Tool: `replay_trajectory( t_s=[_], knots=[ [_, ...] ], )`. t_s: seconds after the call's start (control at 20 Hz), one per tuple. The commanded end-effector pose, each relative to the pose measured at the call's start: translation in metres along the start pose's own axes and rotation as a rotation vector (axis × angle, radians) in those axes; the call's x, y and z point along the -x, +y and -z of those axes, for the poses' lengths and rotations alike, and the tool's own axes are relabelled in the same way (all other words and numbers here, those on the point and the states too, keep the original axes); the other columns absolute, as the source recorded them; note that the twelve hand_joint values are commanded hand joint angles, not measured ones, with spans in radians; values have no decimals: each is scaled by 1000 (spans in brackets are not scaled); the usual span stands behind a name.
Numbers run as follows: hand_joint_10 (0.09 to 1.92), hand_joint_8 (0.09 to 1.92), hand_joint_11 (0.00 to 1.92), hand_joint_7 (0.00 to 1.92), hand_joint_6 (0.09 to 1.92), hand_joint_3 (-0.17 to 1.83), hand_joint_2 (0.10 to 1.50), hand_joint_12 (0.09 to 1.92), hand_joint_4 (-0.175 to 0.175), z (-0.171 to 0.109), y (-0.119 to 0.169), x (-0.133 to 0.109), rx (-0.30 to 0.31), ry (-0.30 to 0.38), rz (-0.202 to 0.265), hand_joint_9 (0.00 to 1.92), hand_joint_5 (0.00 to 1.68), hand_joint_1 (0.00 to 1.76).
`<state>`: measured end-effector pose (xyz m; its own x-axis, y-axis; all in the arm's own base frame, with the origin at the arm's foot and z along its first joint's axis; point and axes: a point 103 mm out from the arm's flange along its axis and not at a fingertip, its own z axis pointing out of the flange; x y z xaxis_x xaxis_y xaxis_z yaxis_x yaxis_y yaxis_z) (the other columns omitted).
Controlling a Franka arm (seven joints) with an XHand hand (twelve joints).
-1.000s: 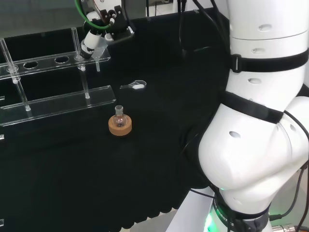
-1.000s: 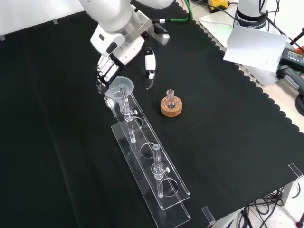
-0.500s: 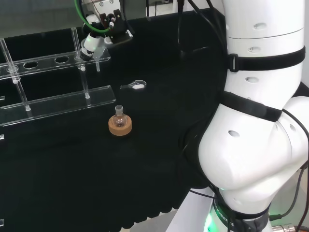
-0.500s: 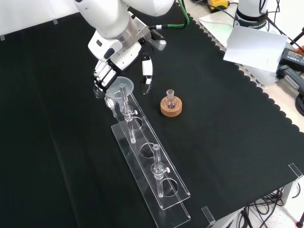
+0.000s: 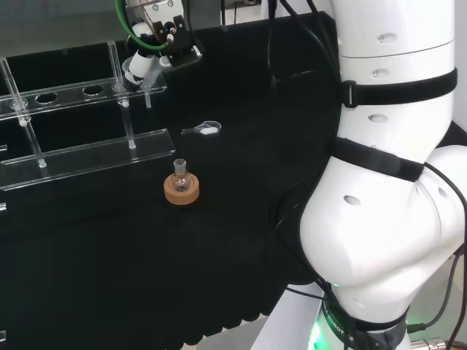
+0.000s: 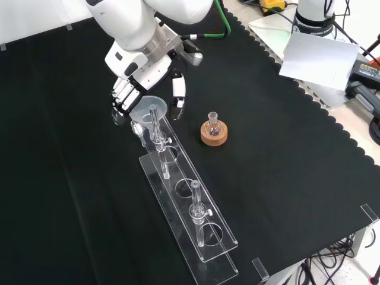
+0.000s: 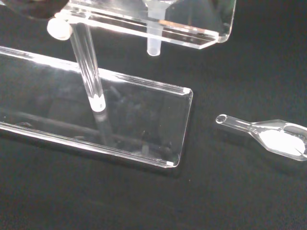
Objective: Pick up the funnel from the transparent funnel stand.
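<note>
Front view, left to right: my hand (image 6: 132, 89) hangs at the far end of the transparent funnel stand (image 6: 205, 234), fingers (image 6: 122, 95) on the left of the funnel (image 6: 148, 108) and thumb (image 6: 177, 92) on its right — both fairly straight, spread apart, and I cannot tell whether either touches the glass; the funnel sits in the stand's end hole, its wide clear mouth upward and its stem down through the upper shelf; the stand runs from there toward the cloth's near edge, two upright posts along it; to its right, apart from it, a small round flask (image 6: 214, 125) stands on a cork ring (image 6: 214, 135).

Wrist view: the stand's base plate (image 7: 144, 129) shows two corners; above it the funnel's stem tip pokes below the upper shelf; beside the base, clear of it, a small glass scoop (image 7: 268, 136) lies on the black cloth (image 7: 216, 191) — something white in its bowl.
</note>
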<state>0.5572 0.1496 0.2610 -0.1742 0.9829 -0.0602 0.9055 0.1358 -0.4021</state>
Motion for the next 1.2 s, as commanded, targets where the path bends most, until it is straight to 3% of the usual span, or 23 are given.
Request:
replay_trajectory(
  t_s=[0.05, 0.4, 0.65, 1.2],
  knots=[
    [868, 598, 296, 0, 87, 371, 691, 1469, -6, -3, 0, 6, 2, 0, 0, 141, 197, 674],
    [702, 746, 340, 238, 87, 465, 675, 1417, -35, -8, 3, 6, 37, -34, -9, 508, 341, 684],
    [647, 747, 395, 372, 87, 495, 688, 1371, -50, -8, 4, 4, 63, -56, -8, 634, 409, 699],
    [542, 715, 586, 651, 123, 540, 742, 1264, -56, 31, -24, 18, 279, -89, -7, 865, 639, 766]
  ],
)
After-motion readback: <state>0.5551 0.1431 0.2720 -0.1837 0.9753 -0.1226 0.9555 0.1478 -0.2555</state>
